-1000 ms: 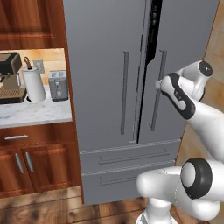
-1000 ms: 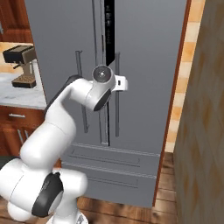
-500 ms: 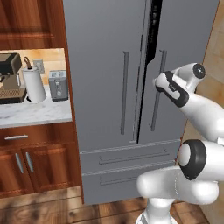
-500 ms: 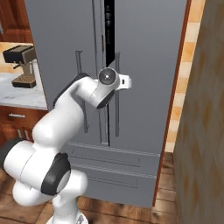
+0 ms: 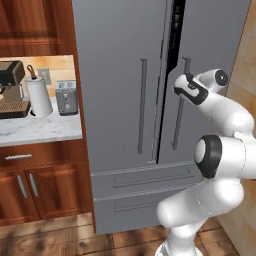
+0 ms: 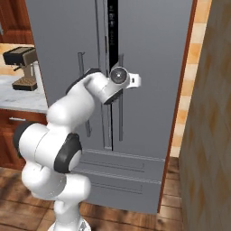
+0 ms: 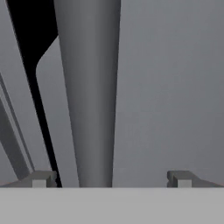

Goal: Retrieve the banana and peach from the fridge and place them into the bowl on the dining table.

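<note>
fridge [image 5: 120, 100] is showing matt grey brushed-metal look, smooth doors, bar handle [image 7: 89, 92] in the same satin grey. Cabinets [image 5: 30, 185] beside it are looking like glossy reddish-brown wood with small metal pulls. Counter [image 5: 35, 131] is reading as polished white-grey marble. Floor [image 5: 60, 235] is showing wood planks with some sheen. Paper towel roll [image 5: 38, 97] is looking matt white. Toaster [image 5: 66, 97] is looking like grey metal. Wall [image 6: 210, 135] at right is showing rough tan stone texture.
</note>
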You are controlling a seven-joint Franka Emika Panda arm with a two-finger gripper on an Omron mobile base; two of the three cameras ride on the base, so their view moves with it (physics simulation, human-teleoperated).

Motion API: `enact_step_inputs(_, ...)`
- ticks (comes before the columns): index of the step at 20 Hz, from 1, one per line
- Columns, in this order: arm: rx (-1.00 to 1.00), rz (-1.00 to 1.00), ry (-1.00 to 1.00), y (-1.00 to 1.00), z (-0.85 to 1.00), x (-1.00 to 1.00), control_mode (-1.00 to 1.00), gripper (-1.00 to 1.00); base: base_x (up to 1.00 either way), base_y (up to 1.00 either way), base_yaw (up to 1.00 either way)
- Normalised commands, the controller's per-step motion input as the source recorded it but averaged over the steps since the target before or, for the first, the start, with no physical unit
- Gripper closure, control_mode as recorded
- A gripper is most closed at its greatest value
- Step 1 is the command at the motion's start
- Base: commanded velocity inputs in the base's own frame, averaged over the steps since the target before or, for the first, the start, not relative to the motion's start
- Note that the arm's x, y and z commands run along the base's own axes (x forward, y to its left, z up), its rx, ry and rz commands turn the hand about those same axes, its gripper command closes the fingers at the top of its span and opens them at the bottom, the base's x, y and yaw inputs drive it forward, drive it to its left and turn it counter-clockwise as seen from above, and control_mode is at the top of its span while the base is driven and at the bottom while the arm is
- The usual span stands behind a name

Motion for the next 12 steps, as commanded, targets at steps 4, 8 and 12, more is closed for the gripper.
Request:
enact_step_inputs(4, 0.0, 0.0, -0.17, 0.0, -0.31, 0.52, -1.0, -1.0, 0.0, 0.0, 0.0)
enact_step_inputs(8, 0.0, 0.0, -0.13, 0.0, -0.27, 0.51, -1.0, -1.0, 0.0, 0.0, 0.0)
enact_step_inputs(12, 0.0, 0.0, 0.01, 0.0, -0.01, 0.58, -1.0, 1.0, 0.0, 0.0, 0.0)
